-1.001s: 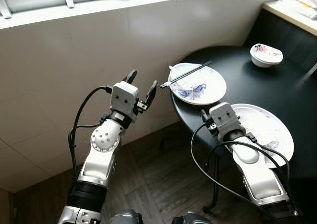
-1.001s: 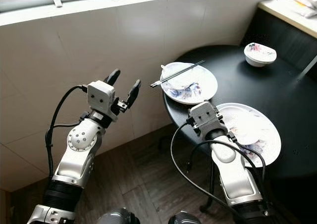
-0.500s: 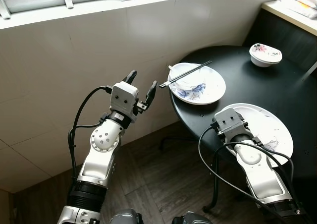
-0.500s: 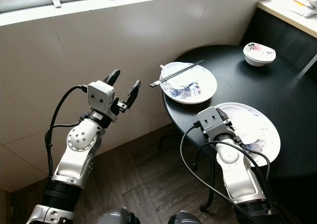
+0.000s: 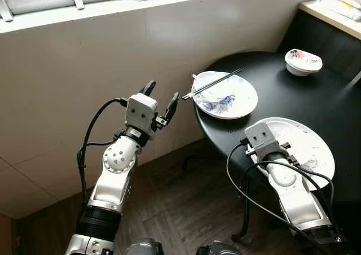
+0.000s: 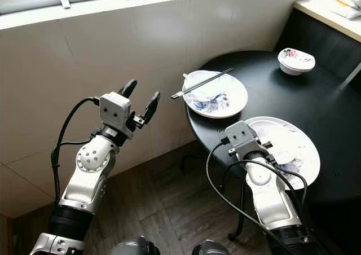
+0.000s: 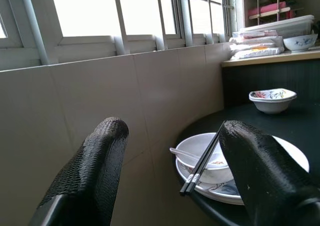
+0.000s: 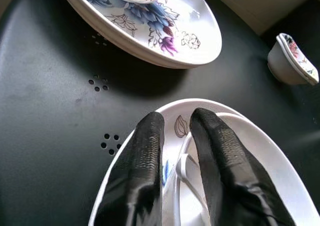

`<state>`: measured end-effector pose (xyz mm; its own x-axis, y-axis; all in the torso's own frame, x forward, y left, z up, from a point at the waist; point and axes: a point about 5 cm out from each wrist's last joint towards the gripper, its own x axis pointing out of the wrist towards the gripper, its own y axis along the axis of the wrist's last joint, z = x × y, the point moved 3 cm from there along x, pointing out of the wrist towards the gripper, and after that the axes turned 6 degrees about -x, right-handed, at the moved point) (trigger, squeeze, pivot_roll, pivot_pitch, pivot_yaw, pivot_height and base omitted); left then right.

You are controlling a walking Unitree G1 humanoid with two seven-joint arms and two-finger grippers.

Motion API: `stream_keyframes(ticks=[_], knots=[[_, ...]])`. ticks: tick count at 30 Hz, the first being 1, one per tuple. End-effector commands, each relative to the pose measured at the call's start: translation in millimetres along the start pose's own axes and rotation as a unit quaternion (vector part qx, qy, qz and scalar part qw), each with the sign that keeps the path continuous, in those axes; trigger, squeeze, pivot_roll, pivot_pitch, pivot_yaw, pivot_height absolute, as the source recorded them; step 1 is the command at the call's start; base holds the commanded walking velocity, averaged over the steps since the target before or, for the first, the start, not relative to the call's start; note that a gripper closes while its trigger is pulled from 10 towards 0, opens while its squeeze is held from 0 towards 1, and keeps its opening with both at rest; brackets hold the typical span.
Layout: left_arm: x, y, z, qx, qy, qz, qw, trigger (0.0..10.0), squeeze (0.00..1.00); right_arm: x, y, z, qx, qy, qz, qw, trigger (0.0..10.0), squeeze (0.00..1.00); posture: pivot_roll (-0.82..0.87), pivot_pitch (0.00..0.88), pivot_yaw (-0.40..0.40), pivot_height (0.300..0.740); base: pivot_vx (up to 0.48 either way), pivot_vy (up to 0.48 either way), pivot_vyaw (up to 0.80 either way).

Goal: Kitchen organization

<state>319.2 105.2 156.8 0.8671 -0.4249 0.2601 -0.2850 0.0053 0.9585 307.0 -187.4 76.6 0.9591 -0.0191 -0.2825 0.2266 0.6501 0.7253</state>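
Left gripper point(image 5: 160, 100): held raised before the tiled wall point(image 5: 67, 86), left of the round black table point(image 5: 282, 97), fingers spread apart, nothing between them. Far plate point(image 5: 240, 97): set near the table's left edge, carrying a bowl point(image 7: 207, 158) with chopsticks point(image 5: 211, 84) laid across. Right gripper point(image 8: 175, 158): fingers drawn nearly together over the near plate point(image 5: 316, 148), a white spoon point(image 8: 187, 173) lying just beneath them. Small bowl point(image 5: 303, 61): placed at the table's far side.

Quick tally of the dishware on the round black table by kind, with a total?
Plates: 2, the far plate and the near plate
Bowls: 3, one on the far plate, one on the near plate, a small bowl apart
Chopsticks: 1 pair
Spoons: 2, and
Total: 8
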Motion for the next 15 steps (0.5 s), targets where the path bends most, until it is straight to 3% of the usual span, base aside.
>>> stream_keyframes(ticks=[1, 15], knots=[[2.2, -1.5, 1.3, 0.001, -0.006, -0.008, 1.000, 10.0, 0.00, 0.7, -2.0, 4.6, 0.001, -0.011, -0.007, 1.000, 0.0, 0.00, 0.09, 0.000, -0.040, 0.740, 0.000, 0.000, 0.00], [0.8, -4.3, 3.0, -0.001, -0.007, -0.012, 1.000, 10.0, 0.00, 2.0, -2.0, 6.1, -0.010, -0.025, -0.009, 1.000, 0.0, 0.00, 0.09, 0.000, -0.042, 0.740, 0.000, 0.000, 0.00]])
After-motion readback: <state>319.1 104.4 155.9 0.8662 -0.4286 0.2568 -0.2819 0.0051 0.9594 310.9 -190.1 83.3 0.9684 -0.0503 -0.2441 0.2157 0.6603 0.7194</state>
